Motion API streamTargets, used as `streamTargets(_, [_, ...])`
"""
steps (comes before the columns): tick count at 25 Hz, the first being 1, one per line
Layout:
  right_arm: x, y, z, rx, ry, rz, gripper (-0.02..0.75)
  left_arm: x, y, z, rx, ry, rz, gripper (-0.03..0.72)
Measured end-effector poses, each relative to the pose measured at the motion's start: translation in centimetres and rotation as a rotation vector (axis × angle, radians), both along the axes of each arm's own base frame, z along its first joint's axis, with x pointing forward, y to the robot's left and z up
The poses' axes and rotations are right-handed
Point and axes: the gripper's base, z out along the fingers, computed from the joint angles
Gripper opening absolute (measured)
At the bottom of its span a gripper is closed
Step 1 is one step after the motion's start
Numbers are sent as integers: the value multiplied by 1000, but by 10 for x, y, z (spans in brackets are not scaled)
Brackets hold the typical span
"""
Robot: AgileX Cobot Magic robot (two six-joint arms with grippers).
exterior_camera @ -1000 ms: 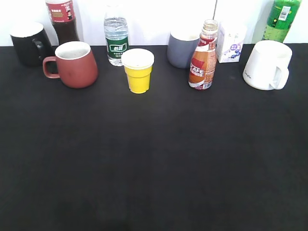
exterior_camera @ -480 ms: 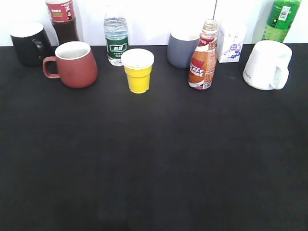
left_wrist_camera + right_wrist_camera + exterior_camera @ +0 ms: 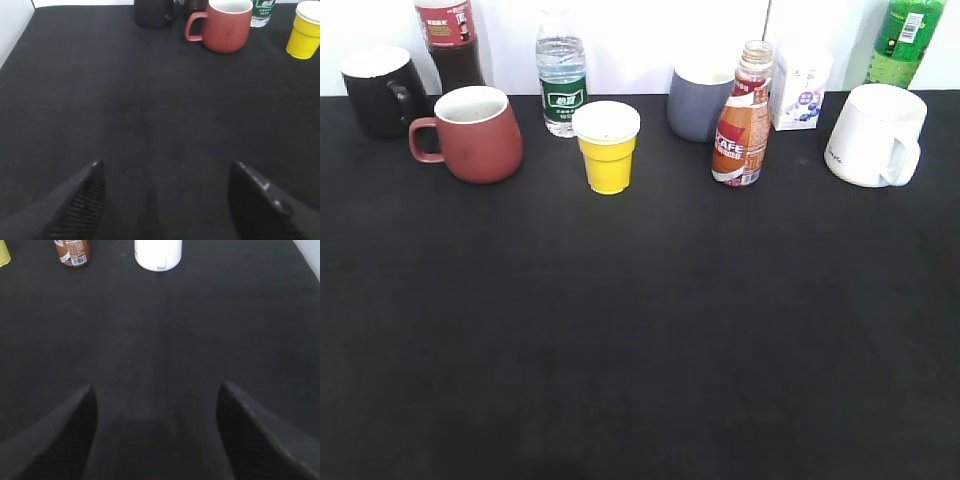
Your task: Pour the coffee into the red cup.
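The coffee bottle (image 3: 742, 125) stands upright at the back, right of centre, with an orange-brown "CAFE" label and no cap; its lower part shows in the right wrist view (image 3: 72, 252). The red cup (image 3: 475, 133) stands at the back left, handle to the left, white inside; it also shows in the left wrist view (image 3: 225, 25). My left gripper (image 3: 165, 167) is open and empty over bare cloth, far in front of the red cup. My right gripper (image 3: 156, 390) is open and empty, far in front of the coffee bottle. Neither gripper shows in the exterior view.
A black mug (image 3: 382, 90), cola bottle (image 3: 450, 40), water bottle (image 3: 562, 82), yellow cup (image 3: 607, 146), grey cup (image 3: 698, 100), small carton (image 3: 800, 95), white mug (image 3: 875, 133) and green bottle (image 3: 905, 40) line the back. A black cloth (image 3: 640, 330) covers the table.
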Motion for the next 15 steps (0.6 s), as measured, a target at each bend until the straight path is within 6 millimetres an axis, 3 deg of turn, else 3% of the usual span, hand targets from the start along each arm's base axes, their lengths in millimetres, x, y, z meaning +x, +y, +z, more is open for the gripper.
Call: streamTargets(15, [0,0,0,0,0,0,580,0,0,0,0,0,0,575])
